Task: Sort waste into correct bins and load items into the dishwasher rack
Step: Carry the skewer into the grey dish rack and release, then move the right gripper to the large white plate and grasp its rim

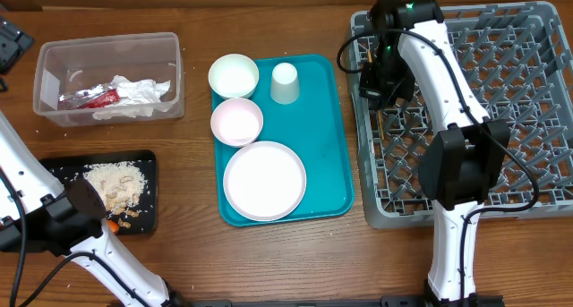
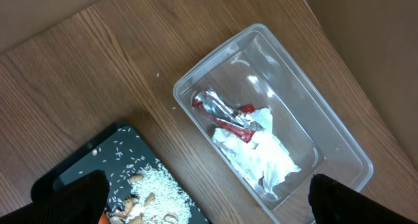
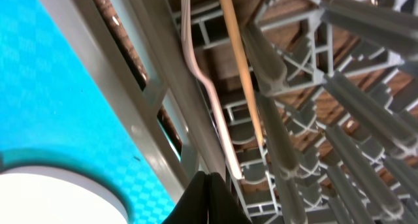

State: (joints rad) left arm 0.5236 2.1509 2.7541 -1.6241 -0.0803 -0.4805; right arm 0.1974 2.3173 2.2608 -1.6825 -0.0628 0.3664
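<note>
The clear tub (image 1: 45, 61) at the back left holds the crumpled white napkin (image 1: 139, 94) and red wrapper (image 1: 94, 98); both also show in the left wrist view (image 2: 258, 155). The black tray (image 1: 63, 168) holds beige crumbs (image 1: 115, 183) and a bit of orange carrot (image 1: 112, 225). My left gripper (image 2: 209, 201) is open and empty above the gap between tray and tub. The plate (image 1: 264, 180), two bowls (image 1: 234, 75) (image 1: 236, 121) and the cup (image 1: 284, 82) sit on the teal tray. My right gripper (image 3: 209, 198) is shut and empty over the grey rack (image 1: 537, 38). The white fork (image 3: 209, 100) and chopstick (image 3: 241, 74) lie in the rack.
The teal tray (image 1: 336, 164) lies between the bins and the rack, its edge close to the rack's left wall (image 3: 137, 100). Upright pegs (image 3: 366, 106) crowd the rack to the right of my right gripper. My left gripper is at the far left edge.
</note>
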